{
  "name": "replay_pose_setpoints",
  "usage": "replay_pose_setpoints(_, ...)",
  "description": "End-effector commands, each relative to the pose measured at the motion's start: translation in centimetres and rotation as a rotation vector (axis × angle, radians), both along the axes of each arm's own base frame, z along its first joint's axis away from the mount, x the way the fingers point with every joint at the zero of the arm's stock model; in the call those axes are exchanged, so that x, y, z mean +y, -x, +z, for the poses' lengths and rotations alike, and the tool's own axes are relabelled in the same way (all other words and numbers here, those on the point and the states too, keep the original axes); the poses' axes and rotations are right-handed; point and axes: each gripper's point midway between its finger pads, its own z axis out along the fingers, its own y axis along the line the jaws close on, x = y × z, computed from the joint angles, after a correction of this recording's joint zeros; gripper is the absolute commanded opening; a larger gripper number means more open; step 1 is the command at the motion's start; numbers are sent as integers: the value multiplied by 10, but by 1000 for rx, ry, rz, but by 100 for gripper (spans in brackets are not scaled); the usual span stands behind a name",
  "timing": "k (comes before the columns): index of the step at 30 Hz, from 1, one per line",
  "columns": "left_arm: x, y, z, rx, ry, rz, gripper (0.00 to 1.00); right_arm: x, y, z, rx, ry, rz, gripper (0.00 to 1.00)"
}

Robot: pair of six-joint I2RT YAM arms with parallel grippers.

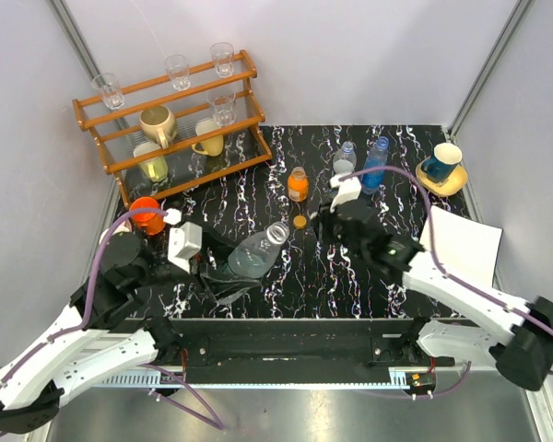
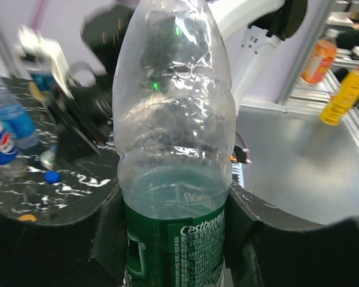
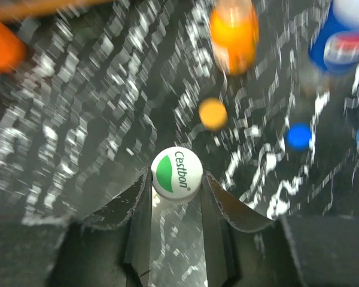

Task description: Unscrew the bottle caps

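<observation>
Fingers [image 2: 107, 233] of the left gripper [image 2: 173, 230] are clamped on the green-label bottle [image 2: 173, 149]. Its white-green cap [image 3: 177, 171] is pinched in the right gripper [image 3: 177, 177].

The green-label bottle [image 1: 253, 253] lies tilted in my left claw [image 2: 173, 236], its white-green cap [image 3: 177, 172] in my right claw [image 3: 177, 194]. The orange bottle [image 1: 298, 184], blue-red-label bottle [image 1: 345, 158] and blue bottle [image 1: 376, 164] stand upright beyond.

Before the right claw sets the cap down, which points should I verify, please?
1. White-green cap held in right claw: ok.
2. Cap separate from green-label bottle, seen from above: ok.
3. Left claw clamped on the bottle: ok.
4. Table under the cap bare; orange cap and blue cap lie farther off: ok.
5. Tilted open bottle spilling: cannot tell.
</observation>
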Motion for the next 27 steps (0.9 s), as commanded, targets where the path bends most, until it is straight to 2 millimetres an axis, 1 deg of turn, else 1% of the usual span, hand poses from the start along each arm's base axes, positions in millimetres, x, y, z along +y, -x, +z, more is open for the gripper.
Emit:
replay_pose_setpoints(1, 17, -26, 10, -76, 63, 196, 56, 5, -14, -49, 86, -25, -97, 0)
replay_pose_setpoints(2, 19, -27, 10, -79, 67, 210, 56, 10, -14, -61, 106, -13, -89, 0)
replay_pose_setpoints(3, 22, -28, 13, -89, 78, 230, 56, 17, -17, -80, 142, 19, -80, 0)
replay_pose_setpoints(5, 25, -31, 12, -90, 75, 248, 56, 29, -24, -86, 146, 17, -66, 0)
replay_pose_setpoints(6, 27, -31, 12, -93, 76, 260, 56, 36, -26, -102, 178, 37, -53, 0)
replay_pose_setpoints(8, 29, -32, 10, -92, 77, 271, 56, 52, -36, -99, 170, 11, -32, 0)
replay_pose_setpoints(9, 32, -32, 9, -94, 84, 283, 56, 61, -38, -120, 211, 39, -11, 0)
replay_pose_setpoints(10, 32, -34, 8, -94, 84, 292, 56, 68, -41, -125, 223, 40, -6, 0)
replay_pose_setpoints(11, 34, -34, 7, -93, 87, 300, 56, 78, -47, -123, 223, 35, 7, 0)
replay_pose_setpoints(12, 36, -35, 5, -94, 89, 312, 56, 85, -49, -148, 269, 70, 19, 0)
replay_pose_setpoints(13, 36, -35, 4, -92, 90, 315, 56, 89, -52, -155, 283, 80, 24, 0)
replay_pose_setpoints(14, 37, -35, 4, -90, 92, 316, 56, 98, -59, -154, 282, 71, 32, 0)
replay_pose_setpoints(15, 38, -33, 4, -91, 96, 313, 57, 104, -59, -174, 320, 91, 42, 0)
replay_pose_setpoints(16, 38, -32, 3, -92, 95, 307, 57, 108, -61, -179, 330, 92, 45, 0)
replay_pose_setpoints(17, 38, -32, 1, -89, 93, 305, 57, 116, -66, -177, 327, 80, 53, 0)
replay_pose_setpoints(18, 39, -32, 0, -83, 87, 308, 57, 118, -66, -193, 355, 102, 54, 0)
replay_pose_setpoints(19, 39, -31, -2, -82, 83, 307, 57, 119, -69, -198, 360, 117, 51, 0)
replay_pose_setpoints(20, 39, -31, -2, -82, 83, 307, 57, 125, -75, -195, 353, 117, 51, 0)
replay_pose_setpoints(21, 40, -31, -4, -80, 76, 310, 57, 125, -76, -208, 373, 146, 45, 0)
replay_pose_setpoints(23, 42, -30, -5, -80, 74, 315, 57, 132, -82, -213, 371, 154, 52, 0)
replay_pose_setpoints(24, 43, -31, -6, -82, 76, 321, 57, 129, -80, -219, 390, 177, 53, 0)
replay_pose_setpoints(25, 43, -32, -9, -79, 70, 327, 57, 131, -80, -221, 393, 179, 56, 0)
replay_pose_setpoints(27, 45, -33, -8, -87, 79, 337, 58, 134, -82, -227, 410, 191, 61, 0)
